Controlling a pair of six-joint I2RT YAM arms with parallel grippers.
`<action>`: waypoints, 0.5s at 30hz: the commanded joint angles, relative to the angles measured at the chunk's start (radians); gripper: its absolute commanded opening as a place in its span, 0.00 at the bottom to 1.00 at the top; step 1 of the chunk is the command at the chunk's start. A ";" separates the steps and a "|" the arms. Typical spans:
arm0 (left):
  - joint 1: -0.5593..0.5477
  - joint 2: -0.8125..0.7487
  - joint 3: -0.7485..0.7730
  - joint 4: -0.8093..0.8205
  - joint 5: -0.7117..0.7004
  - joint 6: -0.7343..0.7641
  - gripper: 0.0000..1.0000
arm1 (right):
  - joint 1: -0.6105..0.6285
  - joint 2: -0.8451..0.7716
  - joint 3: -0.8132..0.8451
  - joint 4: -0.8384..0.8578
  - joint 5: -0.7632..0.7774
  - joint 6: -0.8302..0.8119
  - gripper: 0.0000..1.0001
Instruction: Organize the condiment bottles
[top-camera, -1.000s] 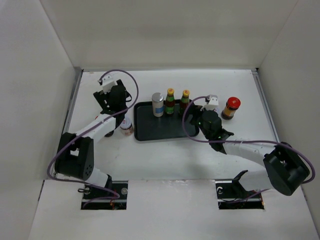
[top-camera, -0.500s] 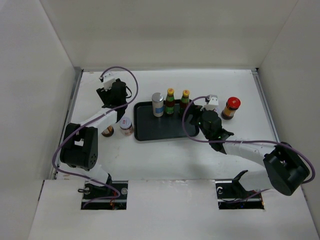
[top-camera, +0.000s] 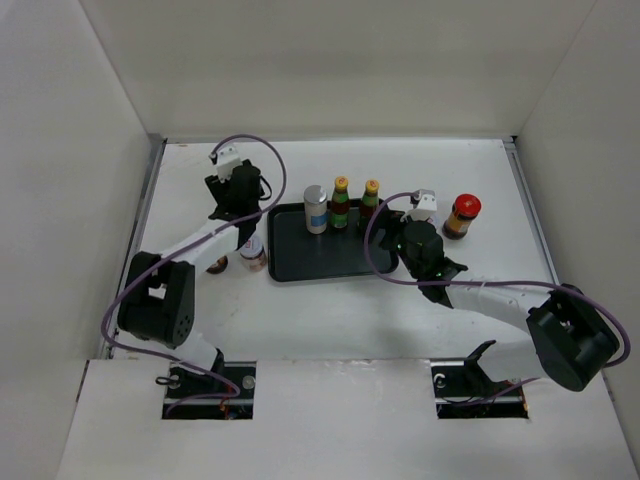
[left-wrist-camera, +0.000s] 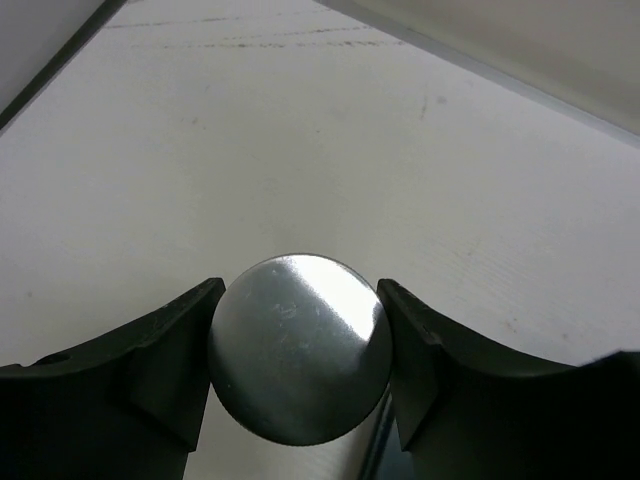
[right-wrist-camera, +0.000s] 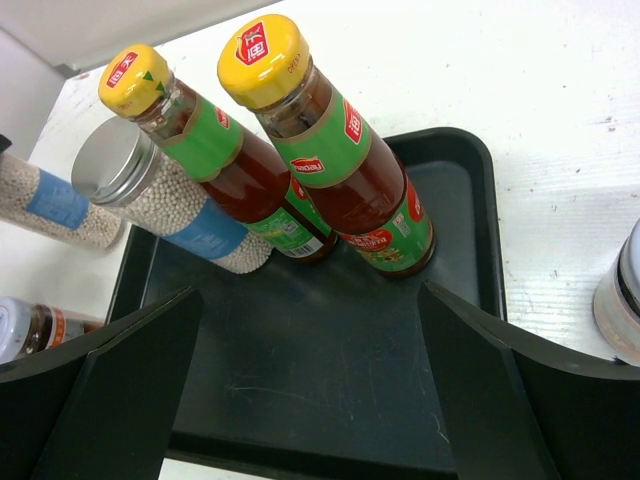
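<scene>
While the white surface (top-camera: 330, 320) carries the black tray (top-camera: 320, 258), my right jaws hang spread wide at its right edge; two sauce bottles (top-camera: 340, 203) and a shaker (top-camera: 316, 209) stand along its far edge; left of it my left jaws pinch a second shaker (left-wrist-camera: 298, 345) by its silver lid; a red-capped jar (top-camera: 462, 216) stands off its right side, a short jar (top-camera: 253, 252) beside its left.

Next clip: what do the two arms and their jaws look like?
The left arm and right arm match: white links, black joints and black wrist heads. A thin purple cable loops loosely along each. The jaws are matte black, broad and wedge-shaped.
</scene>
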 joint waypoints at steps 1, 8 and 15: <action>-0.070 -0.159 -0.002 0.148 0.008 0.060 0.42 | 0.004 0.001 0.037 0.046 -0.011 -0.005 0.96; -0.219 -0.241 -0.058 0.200 -0.002 0.143 0.42 | 0.004 0.004 0.037 0.043 -0.011 -0.002 0.96; -0.260 -0.184 -0.109 0.202 0.038 0.060 0.42 | 0.004 0.002 0.039 0.039 -0.011 -0.005 0.96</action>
